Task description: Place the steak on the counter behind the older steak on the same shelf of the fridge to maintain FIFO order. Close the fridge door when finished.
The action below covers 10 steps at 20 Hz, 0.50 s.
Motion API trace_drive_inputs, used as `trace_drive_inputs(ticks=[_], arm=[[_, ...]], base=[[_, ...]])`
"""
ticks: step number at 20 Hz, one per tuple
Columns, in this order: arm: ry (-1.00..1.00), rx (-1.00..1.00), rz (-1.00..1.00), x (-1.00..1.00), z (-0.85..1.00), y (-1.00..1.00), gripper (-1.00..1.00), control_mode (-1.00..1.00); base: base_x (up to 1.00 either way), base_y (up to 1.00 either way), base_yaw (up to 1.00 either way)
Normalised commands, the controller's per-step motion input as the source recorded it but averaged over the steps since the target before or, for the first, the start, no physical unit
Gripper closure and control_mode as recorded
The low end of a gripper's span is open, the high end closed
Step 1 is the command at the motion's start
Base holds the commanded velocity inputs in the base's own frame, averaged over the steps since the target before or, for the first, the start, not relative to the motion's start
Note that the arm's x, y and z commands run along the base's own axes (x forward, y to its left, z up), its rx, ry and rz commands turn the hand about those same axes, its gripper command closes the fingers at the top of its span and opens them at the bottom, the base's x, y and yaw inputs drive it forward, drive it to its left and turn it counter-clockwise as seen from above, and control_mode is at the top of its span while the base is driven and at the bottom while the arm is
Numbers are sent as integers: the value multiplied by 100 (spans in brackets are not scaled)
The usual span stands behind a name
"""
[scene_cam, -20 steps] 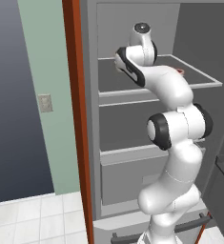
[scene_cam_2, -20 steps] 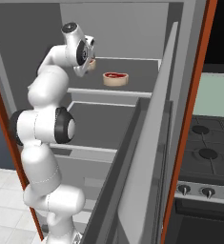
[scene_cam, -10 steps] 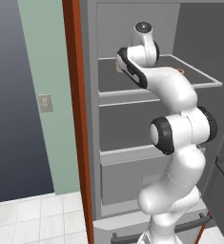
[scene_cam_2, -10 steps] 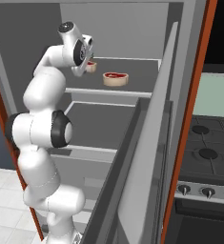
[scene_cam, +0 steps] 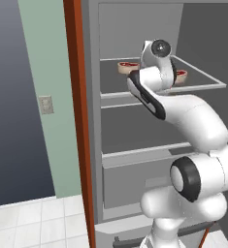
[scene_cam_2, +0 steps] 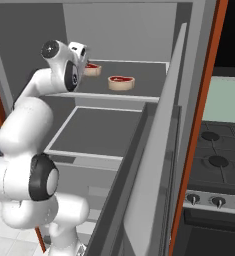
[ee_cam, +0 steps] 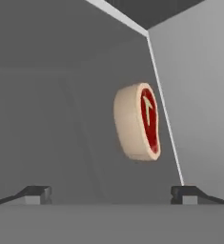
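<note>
Two small steaks lie on the fridge's top shelf (scene_cam: 110, 94) (scene_cam_2: 154, 75). The steak (scene_cam: 129, 67) (scene_cam_2: 93, 69) sits further back and left, and it shows rolled sideways in the hand view (ee_cam: 138, 121). The older steak (scene_cam: 181, 74) (scene_cam_2: 121, 82) lies nearer the front edge, partly behind my wrist in the left base view. My gripper (ee_cam: 111, 194) (scene_cam_2: 85, 61) is open, its fingertips (ee_cam: 37, 193) wide apart with nothing between them, a short way back from the steak. The fridge door (scene_cam_2: 154, 165) stands wide open. The counter is out of view.
A lower shelf (scene_cam: 139, 150) (scene_cam_2: 99, 130) and a bottom drawer (scene_cam: 130, 184) sit below the top one. A reddish-brown cabinet edge (scene_cam: 76, 121) flanks the fridge on the left. A stove (scene_cam_2: 214, 160) stands to the right, past the door.
My hand has drawn back from the shelf and the elbow has swung down. The rear steak, hidden behind the gripper before, now lies free on the shelf.
</note>
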Motion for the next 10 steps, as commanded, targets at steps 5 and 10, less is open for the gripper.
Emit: trace_drive_inputs(ticks=[5,10], arm=[[-16,2,-3,-100,29,0,-100,-100],[-6,14,-10,-100,26,-5,-100,-100]], base=[[0,0,0],[0,0,0]])
